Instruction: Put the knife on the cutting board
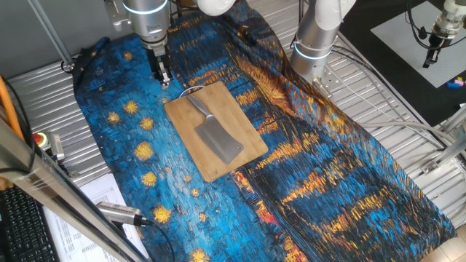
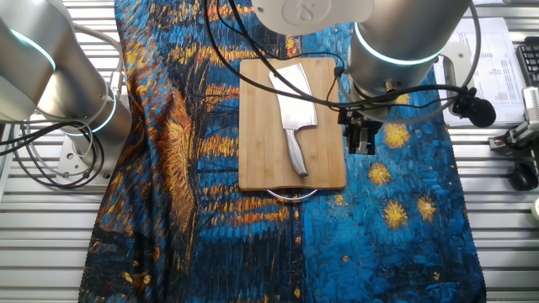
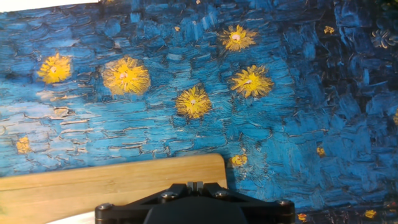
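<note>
Knife (image 1: 215,134) lies flat on cutting board (image 1: 215,131). End effector (image 1: 162,75) beside board corner, holds nothing; finger gap unclear. Your retreat needn't be vertical: sideways sweep would pass well above board, knife.

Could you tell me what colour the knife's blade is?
Dull grey metal, clearest in the other fixed view: knife.

Knife (image 1: 215,133) lies on the cutting board (image 1: 244,124) (on the cloth (image 1: 342,182)) — pincer (image 1: 161,76) beside.
</note>
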You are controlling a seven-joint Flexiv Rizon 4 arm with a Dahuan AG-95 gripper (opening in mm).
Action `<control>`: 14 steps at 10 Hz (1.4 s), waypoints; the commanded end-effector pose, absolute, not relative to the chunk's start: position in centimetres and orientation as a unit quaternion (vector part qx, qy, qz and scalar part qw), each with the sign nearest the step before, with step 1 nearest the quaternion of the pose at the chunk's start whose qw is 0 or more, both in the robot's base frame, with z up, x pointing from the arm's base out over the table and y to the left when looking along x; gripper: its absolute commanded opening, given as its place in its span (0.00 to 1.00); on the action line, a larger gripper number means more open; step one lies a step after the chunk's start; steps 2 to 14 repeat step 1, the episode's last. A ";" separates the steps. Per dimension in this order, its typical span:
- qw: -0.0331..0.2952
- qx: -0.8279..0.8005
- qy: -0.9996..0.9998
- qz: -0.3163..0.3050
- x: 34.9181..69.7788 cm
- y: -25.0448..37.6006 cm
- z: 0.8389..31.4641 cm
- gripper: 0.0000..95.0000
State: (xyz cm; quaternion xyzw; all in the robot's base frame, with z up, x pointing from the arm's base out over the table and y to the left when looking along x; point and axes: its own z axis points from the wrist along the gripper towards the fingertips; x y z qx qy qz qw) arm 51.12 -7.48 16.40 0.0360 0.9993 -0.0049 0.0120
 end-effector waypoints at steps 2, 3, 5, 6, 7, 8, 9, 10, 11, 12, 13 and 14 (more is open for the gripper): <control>0.013 0.034 0.999 -0.005 51.1 -7.5 16.3 0.00; 0.013 0.034 0.999 -0.005 51.1 -7.5 16.3 0.00; 0.013 0.034 0.999 -0.005 51.1 -7.5 16.3 0.00; 0.013 0.034 0.999 -0.005 51.1 -7.5 16.3 0.00; 0.013 0.034 0.999 -0.005 51.1 -7.5 16.3 0.00; 0.013 0.034 0.999 -0.005 51.1 -7.5 16.3 0.00; 0.013 0.034 0.999 -0.005 51.1 -7.5 16.3 0.00; 0.013 0.034 0.999 -0.005 51.1 -7.5 16.3 0.00; 0.013 0.034 0.999 -0.005 51.1 -7.5 16.3 0.00; 0.013 0.034 0.999 -0.005 51.1 -7.5 16.3 0.00; 0.013 0.034 0.999 -0.005 51.1 -7.5 16.3 0.00; 0.013 0.034 0.999 -0.005 51.1 -7.5 16.3 0.00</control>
